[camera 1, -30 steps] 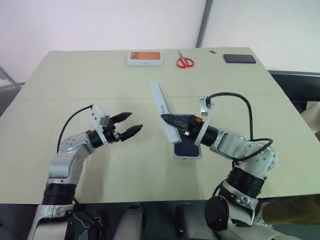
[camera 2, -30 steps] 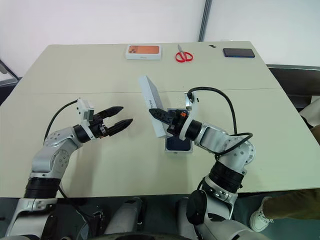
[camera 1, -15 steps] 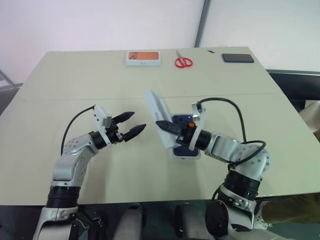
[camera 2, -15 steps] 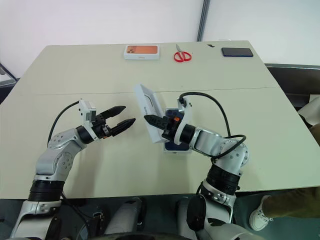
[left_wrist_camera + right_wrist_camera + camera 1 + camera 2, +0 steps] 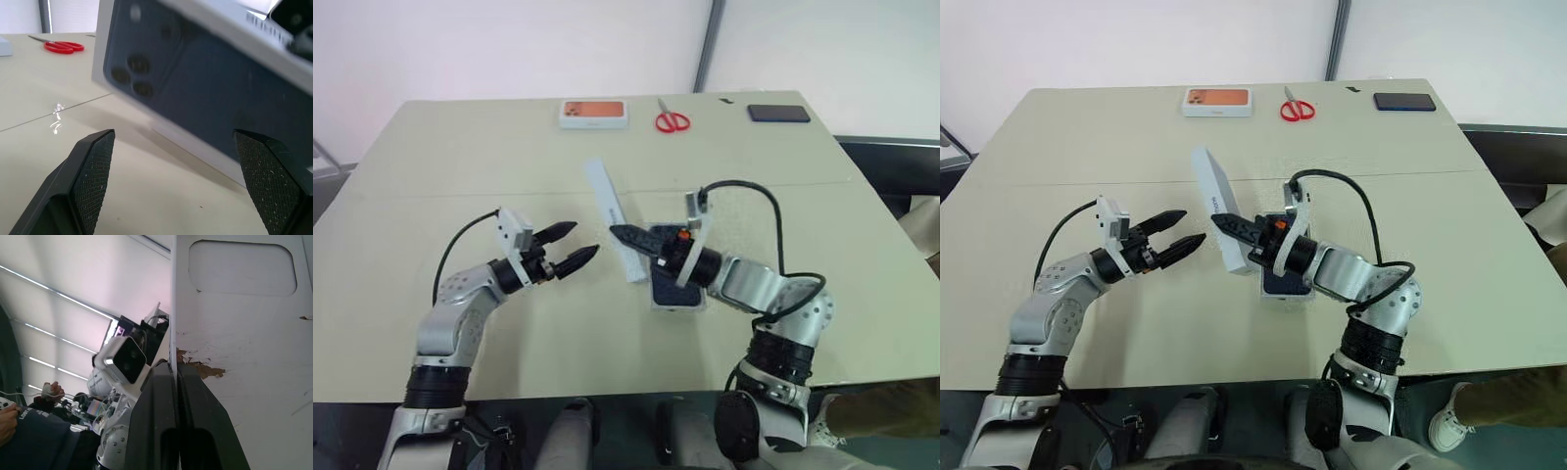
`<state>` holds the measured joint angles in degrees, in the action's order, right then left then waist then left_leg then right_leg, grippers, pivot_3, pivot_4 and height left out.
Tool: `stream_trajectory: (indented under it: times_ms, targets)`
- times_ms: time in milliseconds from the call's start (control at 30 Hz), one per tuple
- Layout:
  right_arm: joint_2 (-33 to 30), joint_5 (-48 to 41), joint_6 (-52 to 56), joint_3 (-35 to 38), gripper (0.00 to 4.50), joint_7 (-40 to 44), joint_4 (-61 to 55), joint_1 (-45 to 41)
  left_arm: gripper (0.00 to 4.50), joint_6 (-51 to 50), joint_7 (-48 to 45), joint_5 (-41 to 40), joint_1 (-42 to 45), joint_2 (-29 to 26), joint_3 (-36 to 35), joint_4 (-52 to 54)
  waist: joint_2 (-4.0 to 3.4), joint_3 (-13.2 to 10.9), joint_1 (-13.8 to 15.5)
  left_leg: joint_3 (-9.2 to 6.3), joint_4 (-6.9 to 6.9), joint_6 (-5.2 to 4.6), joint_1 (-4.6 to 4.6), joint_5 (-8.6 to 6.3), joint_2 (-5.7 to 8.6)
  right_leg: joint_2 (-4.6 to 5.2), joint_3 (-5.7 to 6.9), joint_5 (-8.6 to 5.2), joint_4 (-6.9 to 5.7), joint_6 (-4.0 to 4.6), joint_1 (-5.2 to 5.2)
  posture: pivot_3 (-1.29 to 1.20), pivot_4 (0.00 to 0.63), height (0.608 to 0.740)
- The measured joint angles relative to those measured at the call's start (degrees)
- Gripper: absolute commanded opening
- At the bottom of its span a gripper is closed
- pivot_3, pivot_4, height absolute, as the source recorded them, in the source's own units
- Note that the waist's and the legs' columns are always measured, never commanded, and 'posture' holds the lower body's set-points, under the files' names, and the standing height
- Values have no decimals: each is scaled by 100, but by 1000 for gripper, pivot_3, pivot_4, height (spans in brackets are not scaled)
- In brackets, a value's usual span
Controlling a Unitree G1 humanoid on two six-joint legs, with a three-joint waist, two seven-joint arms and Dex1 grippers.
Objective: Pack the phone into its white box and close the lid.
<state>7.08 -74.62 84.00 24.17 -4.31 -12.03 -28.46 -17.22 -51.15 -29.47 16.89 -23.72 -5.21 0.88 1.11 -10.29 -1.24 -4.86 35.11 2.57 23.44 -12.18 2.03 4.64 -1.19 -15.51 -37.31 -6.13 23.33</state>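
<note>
Between the two arms: right tool [image 5: 625,235] pinched fully shut on one wall of the lid [image 5: 613,221], holding it tilted on edge above the tabletop [image 5: 450,157].
Left tool: left tool [image 5: 570,245] spread wide and empty, hovering just beside the lid with its tips aimed at it.
Lid detail: in the left wrist view the printed dark blue phone face of the lid [image 5: 205,93] is turned toward the left tool's fingers [image 5: 93,166].
Phone: the phone [image 5: 677,281] lies dark side up in the white box [image 5: 678,307], directly under the right forearm.
Far edge: white box with an orange picture [image 5: 595,114], red scissors [image 5: 673,120], black phone [image 5: 778,113], all well apart from the work.
Risk, grip: the hold is on one thin cardboard wall only, so the lid could swing or slip out if it is turned quickly.
Risk, fit: lowered while tilted, the lid may catch a box edge, jam, or push the box across the tabletop.
Risk, handover: if the left tool closes off-centre, the lid may twist between the two.
Count: two tools, one lid, one open box, two phones, one other box, one pair of scissors.
</note>
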Motion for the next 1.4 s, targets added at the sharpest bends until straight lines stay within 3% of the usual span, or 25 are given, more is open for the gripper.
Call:
stream_trajectory:
  times_ms: [100, 167, 267, 400, 433, 767, 867, 1000, 1167, 1400]
  targets:
    - [-79, -99, -54, -238, 26, -89, -1, 180, 4031, 0, 4, 2, -3, 32, 6, 0, 0, 0, 2, 0, 2, 0, 0, 0, 0, 1, 0, 0, 0, 0, -1, 0, 150, 740]
    - [-161, -126, -179, -372, 0, -116, -11, 228, 3515, -6, 5, 4, -23, 48, 8, 0, 0, 0, 3, 0, 2, 0, -1, 0, 0, 0, 0, 0, 0, 0, -1, 0, 150, 740]
    - [-355, -26, -451, -489, 0, -121, 82, 309, 2262, -135, -42, -43, -33, 133, 114, -3, 0, 0, 3, 1, 1, 0, 0, 0, 1, 0, 1, 0, 1, 0, -1, 0, 150, 740]
    - [-570, 18, -820, -590, 0, -1, 190, 358, 180, -92, -102, 135, -96, 251, 463, -21, 0, 0, 12, 2, 2, 0, -1, 0, 2, 0, 2, 0, 6, 0, -7, 0, 150, 740]
    - [-605, 16, -901, -609, 0, 10, 216, 368, 30, -56, -93, 192, -94, 325, 532, -53, 0, 0, 16, 1, 2, 0, -1, 0, 2, 0, 2, 0, 7, 0, -7, 0, 150, 740]
    - [-886, -60, -1379, -701, 0, -52, 275, 466, 30, 375, 159, 639, 598, 917, 684, -962, 1, 0, 24, 1, 3, -1, -1, 0, 4, -1, 5, 0, 10, -2, -11, 0, 150, 740]
    - [-938, -198, -1463, -700, 851, -151, 277, 545, 0, 458, 145, 659, 691, 1000, 690, -1150, 1, 0, 24, 0, 3, -2, -1, 0, 3, -1, 5, 0, 9, -2, -11, 0, 150, 740]
    - [-1336, 4, -1605, -864, 2852, -16, 267, 590, 0, 549, 134, 733, 864, 1086, 694, -1353, 1, 0, 33, 2, 4, -2, 0, 0, 7, 1, 5, 0, 11, -2, -12, 0, 150, 740]
    - [-2183, 734, -2138, -1223, 2852, 955, 65, 527, 0, 577, 73, 791, 978, 1218, 836, -1623, 0, -2, 29, 2, 6, -2, 1, 0, 9, -1, 7, -1, 12, -3, -12, 0, 150, 740]
    - [-3846, 3169, -4124, -2214, 2852, 3013, 321, 263, 0, 564, -20, 911, 1447, 1396, 937, -2128, 4, -6, 29, 3, 7, -3, 2, -1, 12, -3, 10, -5, 15, -11, -13, 0, 150, 740]
